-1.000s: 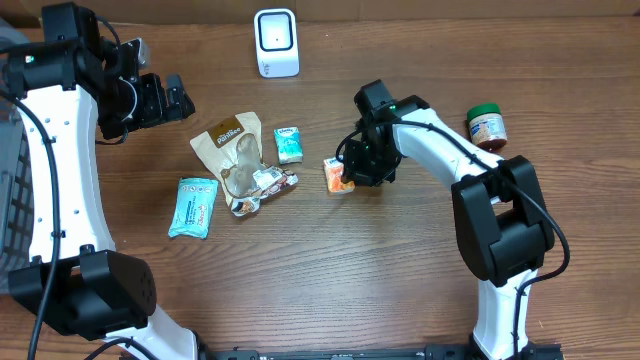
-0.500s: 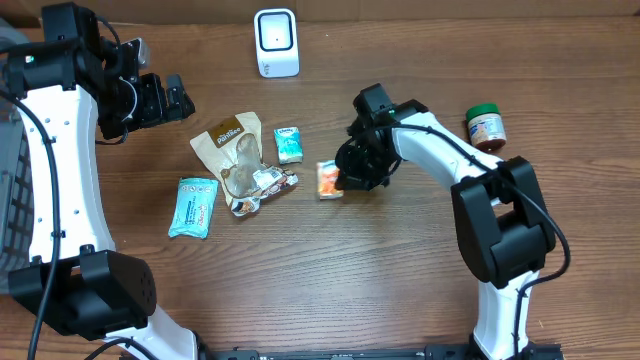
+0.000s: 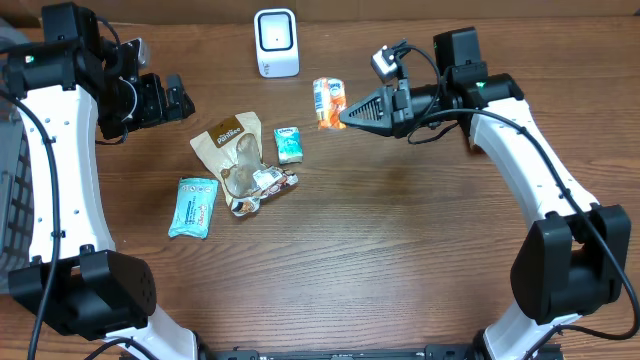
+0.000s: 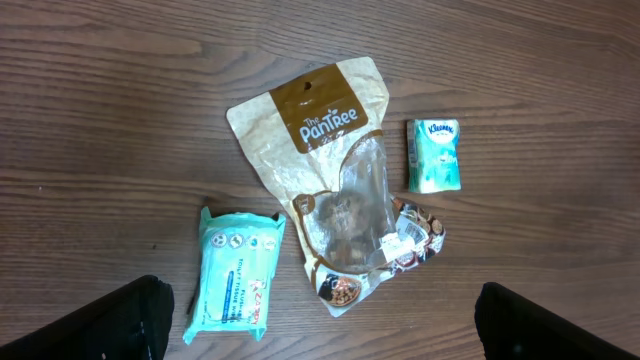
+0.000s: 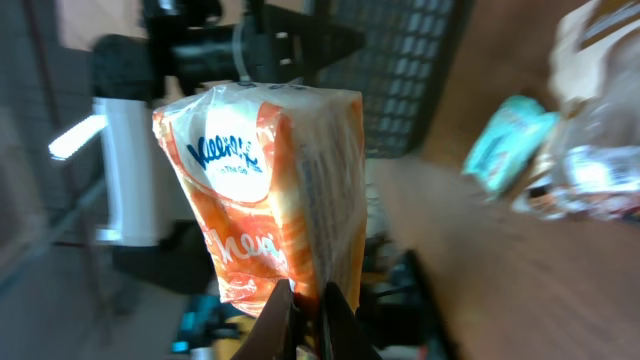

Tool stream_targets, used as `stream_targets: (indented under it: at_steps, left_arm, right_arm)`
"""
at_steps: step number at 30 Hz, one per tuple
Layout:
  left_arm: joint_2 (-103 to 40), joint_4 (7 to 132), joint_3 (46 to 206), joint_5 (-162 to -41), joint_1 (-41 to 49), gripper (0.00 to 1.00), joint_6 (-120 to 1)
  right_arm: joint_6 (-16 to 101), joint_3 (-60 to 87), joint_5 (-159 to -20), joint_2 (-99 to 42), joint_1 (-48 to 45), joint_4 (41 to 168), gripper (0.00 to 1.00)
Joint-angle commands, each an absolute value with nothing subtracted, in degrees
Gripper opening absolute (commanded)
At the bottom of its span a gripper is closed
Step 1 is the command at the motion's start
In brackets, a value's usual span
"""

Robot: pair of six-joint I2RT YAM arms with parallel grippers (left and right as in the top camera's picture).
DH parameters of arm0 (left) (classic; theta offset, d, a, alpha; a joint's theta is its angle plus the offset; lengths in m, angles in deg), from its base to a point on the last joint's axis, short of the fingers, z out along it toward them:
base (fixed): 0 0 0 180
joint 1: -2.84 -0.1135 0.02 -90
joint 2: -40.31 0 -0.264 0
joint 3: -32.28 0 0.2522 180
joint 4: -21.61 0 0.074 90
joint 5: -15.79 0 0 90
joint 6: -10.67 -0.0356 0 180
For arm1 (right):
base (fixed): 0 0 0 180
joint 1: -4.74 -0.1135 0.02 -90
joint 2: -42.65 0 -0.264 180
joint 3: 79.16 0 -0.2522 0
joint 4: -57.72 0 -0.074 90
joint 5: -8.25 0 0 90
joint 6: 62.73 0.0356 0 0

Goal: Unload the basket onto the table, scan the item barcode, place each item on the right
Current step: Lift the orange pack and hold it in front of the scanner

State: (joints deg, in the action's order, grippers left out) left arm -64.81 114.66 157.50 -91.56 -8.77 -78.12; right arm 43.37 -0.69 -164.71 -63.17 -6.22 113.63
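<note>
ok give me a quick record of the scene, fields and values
held item: orange plastic tissue pack, lifted off the table
holder: right hand, shut on the pack's edge
left hand: open, empty, away from the items
scan target: white upright scanner box, far table edge, apart from the pack
on table: brown snack pouch, green tissue pack, teal wipes pack

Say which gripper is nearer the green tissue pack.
Right. The right gripper, gripping an orange pack, is just right of the green tissue pack; the left gripper is far left.
</note>
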Motion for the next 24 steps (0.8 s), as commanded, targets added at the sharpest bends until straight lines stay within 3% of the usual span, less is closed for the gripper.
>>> stream_targets:
  at_steps: [1,9,19,24]
  left_arm:
    - [-63.45,114.63,157.74,-91.62,-8.38,1.0,-79.39]
    - [-63.45,114.63,157.74,-91.62,-8.38,0.99,-79.39]
    - [-63.45,114.63,157.74,-91.62,-8.38,1.0,-79.39]
    - [-63.45,114.63,157.74,-91.62,-8.38,0.99,-79.39]
  right_arm:
    - [51.5,-1.13,-171.66,-63.17,-5.57,113.13,0.04]
    - [54.52,-1.13,-169.02,-63.17,-4.98,110.24,0.04]
    - [54.74,-2.7,-135.23,-63.17,-7.49,112.56,0.04]
    - [52.27,-16.01,-114.35,-64.29,-11.45,123.75,0.04]
